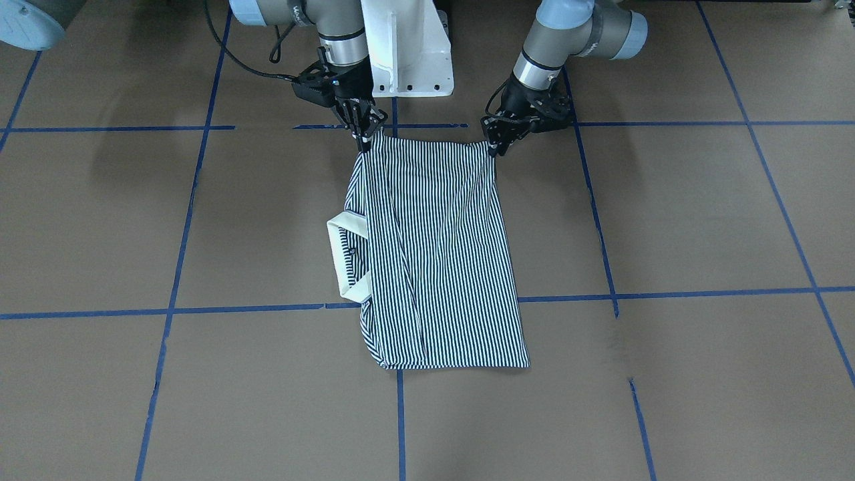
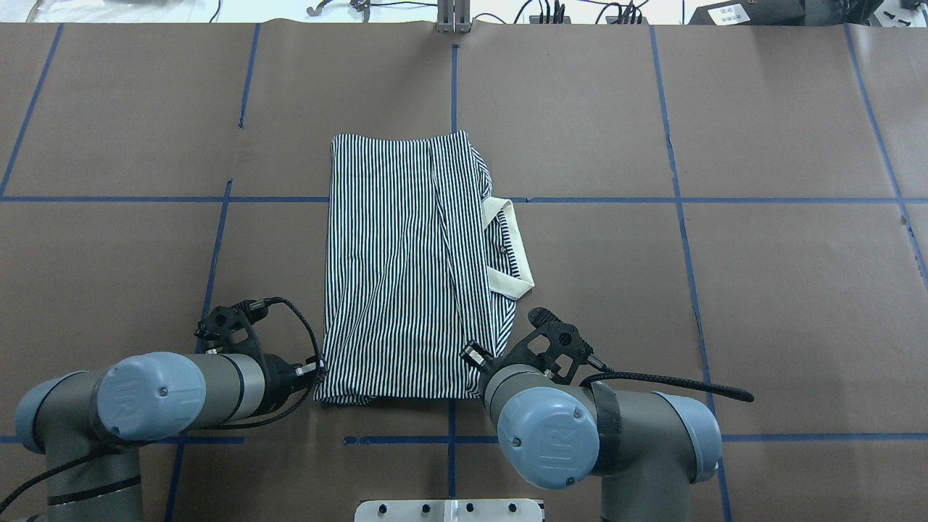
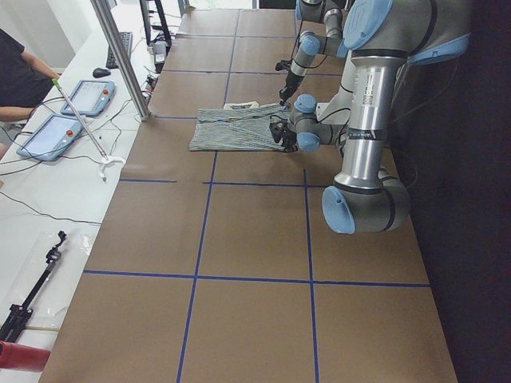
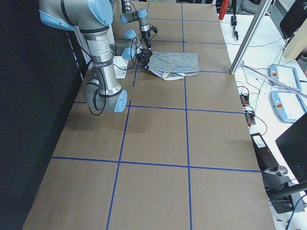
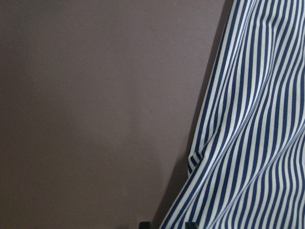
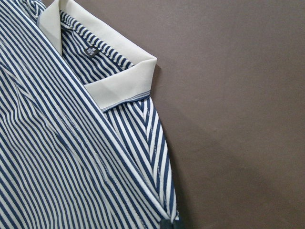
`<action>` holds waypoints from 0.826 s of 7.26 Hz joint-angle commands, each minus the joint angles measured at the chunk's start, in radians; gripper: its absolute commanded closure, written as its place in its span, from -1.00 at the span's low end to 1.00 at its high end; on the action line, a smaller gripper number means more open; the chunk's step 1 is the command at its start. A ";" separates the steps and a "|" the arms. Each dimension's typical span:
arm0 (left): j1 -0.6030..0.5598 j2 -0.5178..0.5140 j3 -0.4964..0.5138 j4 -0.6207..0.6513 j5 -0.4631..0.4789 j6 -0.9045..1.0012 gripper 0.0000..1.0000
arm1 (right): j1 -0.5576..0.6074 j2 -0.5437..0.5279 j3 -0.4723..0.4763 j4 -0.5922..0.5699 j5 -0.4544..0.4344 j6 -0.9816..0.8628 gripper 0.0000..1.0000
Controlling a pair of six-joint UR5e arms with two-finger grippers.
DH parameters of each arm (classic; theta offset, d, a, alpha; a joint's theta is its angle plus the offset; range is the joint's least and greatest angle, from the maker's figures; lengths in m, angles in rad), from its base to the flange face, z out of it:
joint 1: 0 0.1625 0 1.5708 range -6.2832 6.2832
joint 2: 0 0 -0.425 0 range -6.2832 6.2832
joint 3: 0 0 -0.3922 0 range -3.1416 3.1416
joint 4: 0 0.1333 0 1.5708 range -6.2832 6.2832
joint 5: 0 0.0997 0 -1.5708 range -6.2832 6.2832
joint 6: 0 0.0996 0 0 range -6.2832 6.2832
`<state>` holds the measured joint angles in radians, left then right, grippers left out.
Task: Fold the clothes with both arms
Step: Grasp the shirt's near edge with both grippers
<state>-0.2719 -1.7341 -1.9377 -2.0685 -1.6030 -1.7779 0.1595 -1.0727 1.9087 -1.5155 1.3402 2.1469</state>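
Note:
The navy-and-white striped polo shirt (image 1: 434,254) lies on the brown table, folded into a long strip. Its cream collar (image 1: 344,254) sticks out at one side. It also shows in the overhead view (image 2: 391,268). My left gripper (image 1: 497,143) is closing on the shirt's near corner on my left (image 2: 319,371). My right gripper (image 1: 364,137) is shut on the other near corner (image 2: 475,355). The edge between them is slightly raised and taut. The left wrist view shows striped cloth (image 5: 252,119) running down between the fingertips. The right wrist view shows the collar (image 6: 119,81).
The white pedestal base (image 1: 407,47) stands just behind the grippers. Blue tape lines (image 1: 234,310) divide the brown table into squares. Beyond the far edge there is a bench with tablets (image 3: 48,136) and an aluminium post (image 3: 120,56).

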 commanded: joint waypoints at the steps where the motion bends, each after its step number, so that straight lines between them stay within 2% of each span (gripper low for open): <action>1: 0.013 -0.005 0.006 0.001 0.000 0.000 0.50 | 0.000 -0.003 0.006 0.000 0.001 0.001 1.00; 2: 0.017 -0.005 0.006 0.001 0.000 0.000 0.50 | 0.000 -0.003 0.006 0.000 0.001 0.001 1.00; 3: 0.017 -0.005 0.006 0.001 0.000 0.000 0.37 | 0.000 -0.003 0.006 0.000 0.001 0.001 1.00; 6: 0.032 -0.045 0.009 0.066 0.000 0.000 0.37 | 0.000 -0.003 0.004 0.000 0.001 -0.001 1.00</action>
<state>-0.2467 -1.7529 -1.9295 -2.0432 -1.6030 -1.7779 0.1595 -1.0753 1.9136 -1.5156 1.3407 2.1473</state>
